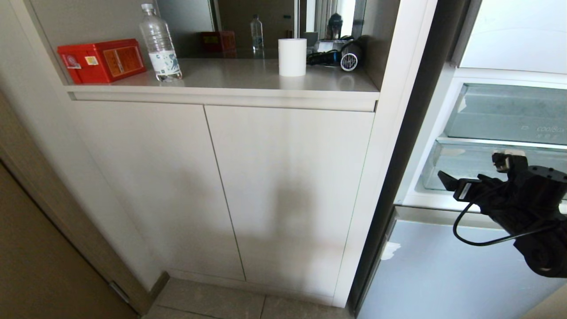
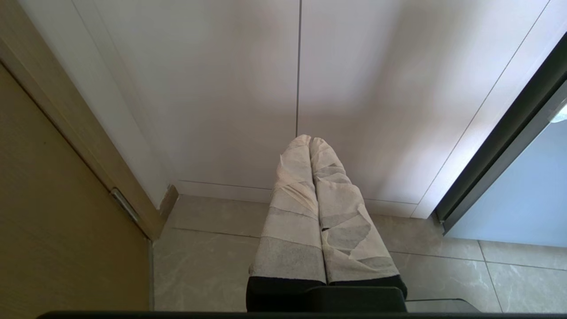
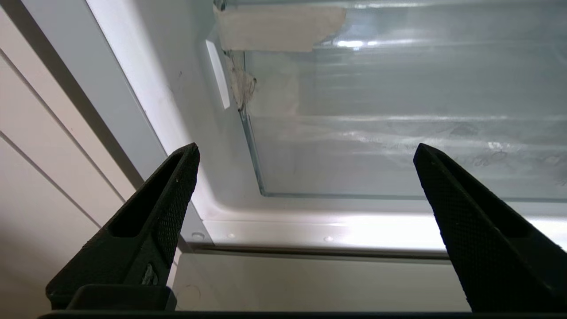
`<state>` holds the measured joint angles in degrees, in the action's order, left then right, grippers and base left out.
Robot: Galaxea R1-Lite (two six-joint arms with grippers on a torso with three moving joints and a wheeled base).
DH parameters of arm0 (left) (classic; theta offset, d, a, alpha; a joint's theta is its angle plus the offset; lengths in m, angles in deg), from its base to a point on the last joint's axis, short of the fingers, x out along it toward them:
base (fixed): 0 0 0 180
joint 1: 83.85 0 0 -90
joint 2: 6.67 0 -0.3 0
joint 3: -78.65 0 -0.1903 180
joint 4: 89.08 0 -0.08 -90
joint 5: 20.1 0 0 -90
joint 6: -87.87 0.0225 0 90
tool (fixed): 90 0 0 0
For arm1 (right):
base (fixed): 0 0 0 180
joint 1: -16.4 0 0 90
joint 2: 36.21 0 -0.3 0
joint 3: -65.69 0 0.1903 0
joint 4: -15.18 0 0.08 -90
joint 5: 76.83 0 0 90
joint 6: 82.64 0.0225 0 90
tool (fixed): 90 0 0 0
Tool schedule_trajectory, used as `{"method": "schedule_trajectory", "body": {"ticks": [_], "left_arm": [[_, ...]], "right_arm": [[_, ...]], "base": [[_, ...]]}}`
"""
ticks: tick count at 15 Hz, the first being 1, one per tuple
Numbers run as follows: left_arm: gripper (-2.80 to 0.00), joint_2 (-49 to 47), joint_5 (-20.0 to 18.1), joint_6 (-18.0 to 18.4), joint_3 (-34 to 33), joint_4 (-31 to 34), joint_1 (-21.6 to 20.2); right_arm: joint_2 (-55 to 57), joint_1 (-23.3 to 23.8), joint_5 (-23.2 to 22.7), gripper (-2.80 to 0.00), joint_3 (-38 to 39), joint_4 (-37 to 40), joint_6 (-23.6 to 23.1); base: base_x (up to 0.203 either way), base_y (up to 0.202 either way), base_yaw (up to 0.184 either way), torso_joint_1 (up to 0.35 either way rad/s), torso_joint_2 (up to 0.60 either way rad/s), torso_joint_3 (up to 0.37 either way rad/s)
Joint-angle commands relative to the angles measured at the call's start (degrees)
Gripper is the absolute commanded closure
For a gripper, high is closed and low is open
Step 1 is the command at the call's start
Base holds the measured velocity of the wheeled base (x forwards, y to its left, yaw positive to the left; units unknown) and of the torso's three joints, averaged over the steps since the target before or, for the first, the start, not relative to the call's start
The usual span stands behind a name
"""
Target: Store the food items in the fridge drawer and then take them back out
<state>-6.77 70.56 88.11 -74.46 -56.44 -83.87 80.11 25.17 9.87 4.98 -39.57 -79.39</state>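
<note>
No food items show in any view. The fridge stands open at the right of the head view. The fridge drawer (image 1: 509, 110) is the frosted front with a white tape scrap at its left corner; it is pushed in. In the right wrist view the clear bin below the drawer (image 3: 398, 88) fills the space ahead, with tape at its corner. My right gripper (image 1: 471, 169) hovers just in front of that bin, open and empty. Its black fingers (image 3: 177, 190) stand wide apart around my right gripper's (image 3: 306, 148) gap. My left gripper (image 2: 310, 140) is shut, its paper-wrapped fingers aimed at the cabinet foot.
A shorter clear bin (image 1: 465, 164) sits under the drawer, above a pale blue lower door (image 1: 443, 274). To the left a white cabinet (image 1: 221, 186) carries a counter with a red box (image 1: 102, 60), a water bottle (image 1: 160, 42), a white roll (image 1: 292, 56) and a hair dryer (image 1: 347, 57).
</note>
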Motion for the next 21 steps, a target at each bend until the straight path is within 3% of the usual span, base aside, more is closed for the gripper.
{"method": "schedule_trajectory", "body": {"ticks": [1,21], "left_arm": [[0.00,-0.1,0.0,0.0,0.0,0.0,-0.1],[0.00,-0.1,0.0,0.0,0.0,0.0,0.0]], "right_arm": [[0.4,0.0,0.0,-2.80,-0.1,-0.7,0.0],[6.7,-0.9,1.5,-2.80,-10.0,-0.7,0.2]], "base": [[0.000,0.000,0.000,0.000,0.00,0.000],[0.000,0.000,0.000,0.000,0.00,0.000]]}}
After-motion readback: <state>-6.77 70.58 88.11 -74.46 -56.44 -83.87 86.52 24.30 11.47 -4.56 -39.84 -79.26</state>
